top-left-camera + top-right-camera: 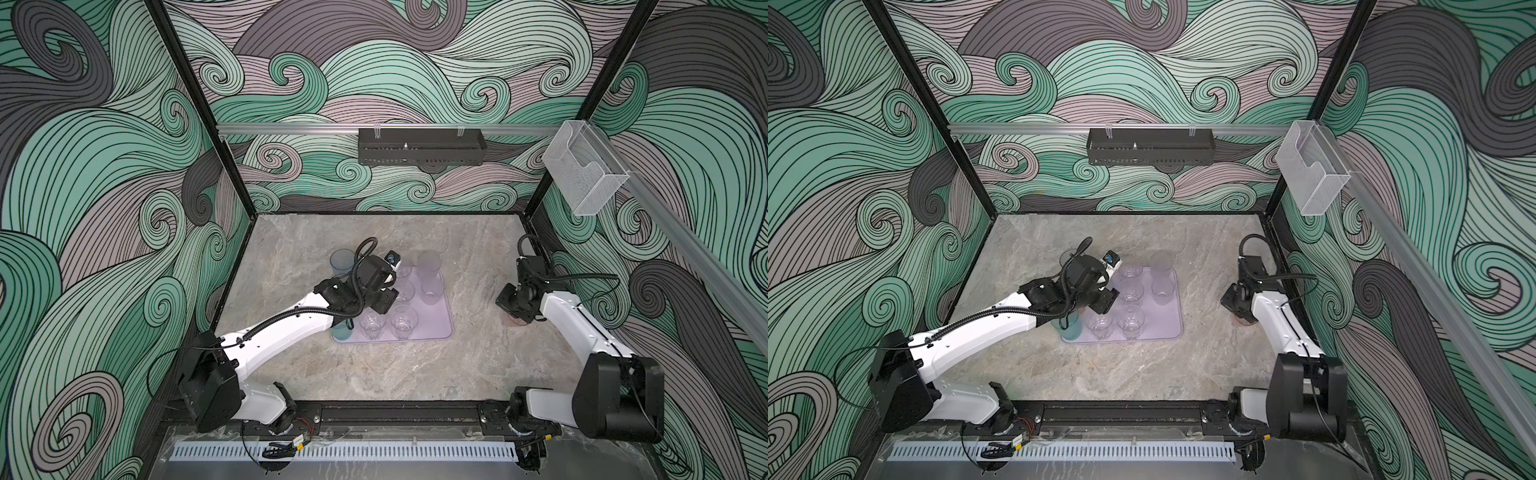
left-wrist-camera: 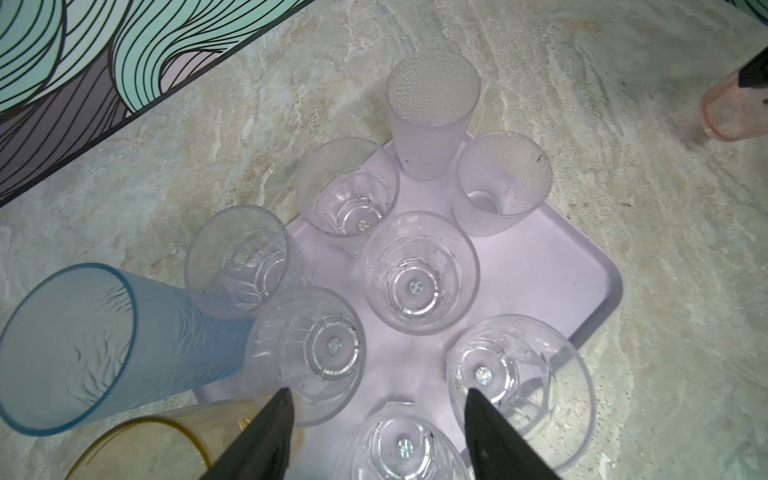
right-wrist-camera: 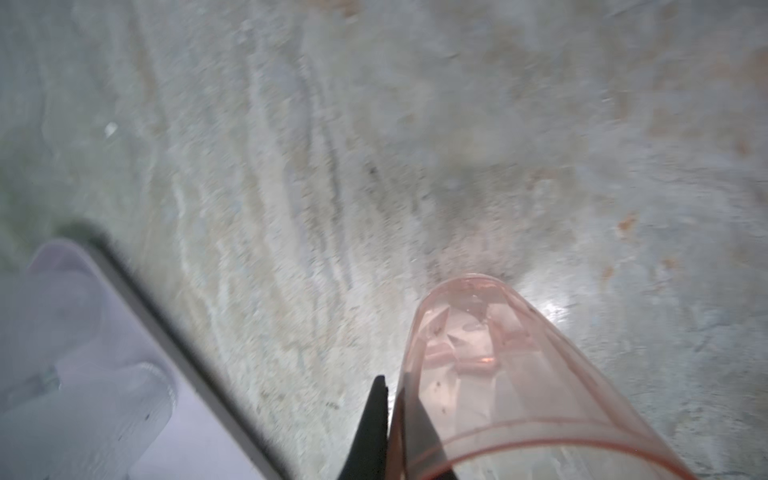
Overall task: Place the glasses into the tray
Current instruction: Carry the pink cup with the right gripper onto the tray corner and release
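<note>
Surface [image 1: 374, 374] of mottled stone carries everything. The lavender tray [image 1: 438, 324] lies near its middle, with bare floor left along its right-hand side in both top views. Clear glasses [image 2: 419, 274] and two frosted cups [image 2: 503, 183] stand upright in it. A blue tumbler [image 2: 83, 349] and an amber tumbler [image 2: 137, 449] stand near its edge.

The step in hand looks to be carrying the short pink cup [image 3: 498, 374] over. A thin pinch on one wall may let it swing. So lift straight, keep it upright, pass above the low rim, and set it on the bare strip, away from the frosted cups.

That cup is apart from the tray, to its right. The right pincer [image 3: 390, 399] is clenched on its wall, one finger inside the rim and one outside, so the cup sits off to one side of the grip. Whether its base touches the surface is hard to tell in the blurred wrist view. The left pincer [image 2: 376, 390] hovers released above the clear glasses, holding nothing.
</note>
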Controlling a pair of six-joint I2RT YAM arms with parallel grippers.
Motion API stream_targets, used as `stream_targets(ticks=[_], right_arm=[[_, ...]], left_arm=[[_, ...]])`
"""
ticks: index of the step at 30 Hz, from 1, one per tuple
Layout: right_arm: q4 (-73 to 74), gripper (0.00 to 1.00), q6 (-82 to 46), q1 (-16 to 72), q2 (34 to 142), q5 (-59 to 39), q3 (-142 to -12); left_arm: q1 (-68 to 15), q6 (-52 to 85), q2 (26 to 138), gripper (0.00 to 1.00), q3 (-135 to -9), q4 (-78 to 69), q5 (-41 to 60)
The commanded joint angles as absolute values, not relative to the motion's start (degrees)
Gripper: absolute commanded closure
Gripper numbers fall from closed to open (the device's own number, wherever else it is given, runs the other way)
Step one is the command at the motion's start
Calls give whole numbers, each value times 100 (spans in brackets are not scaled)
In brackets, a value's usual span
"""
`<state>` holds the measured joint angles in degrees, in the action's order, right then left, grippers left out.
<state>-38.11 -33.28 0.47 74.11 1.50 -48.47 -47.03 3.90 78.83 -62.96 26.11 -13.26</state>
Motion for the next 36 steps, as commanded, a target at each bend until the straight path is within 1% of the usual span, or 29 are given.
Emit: stream_targets(ticks=[1,7,11,14,16,20,26,36], right_arm=[[-4190,97,-3391,699,7210,157,-5084],[-4857,98,-3443,2358,7173,157,-5429],[-4986,95,-3475,3368,7258,-69,-5543],[-5012,95,-3546,3954,7604,-256,-5694],[-5044,95,-3460,4257,7924,-121,-5840],[-5067,95,-3283,4467,8407,-27,-6175],[-5066,94,-2958,4496,8981,93,-6595],[-4826,92,-2760,4482,9636,130,-6653]], left_arm=[[-4687,355,7545,32,-6213,2721,-1738],[-4491,561,7137,31,-5899,2669,-1950],[-4071,999,6816,31,-5774,2772,-1756],[-3713,1283,6552,32,-5538,2576,-1627],[-3568,1337,6415,32,-5437,2509,-1556],[-3498,1330,6351,32,-5405,2607,-1601],[-3490,1414,6221,32,-5252,2641,-1640],[-3480,1301,6127,32,-5122,2603,-1718]])
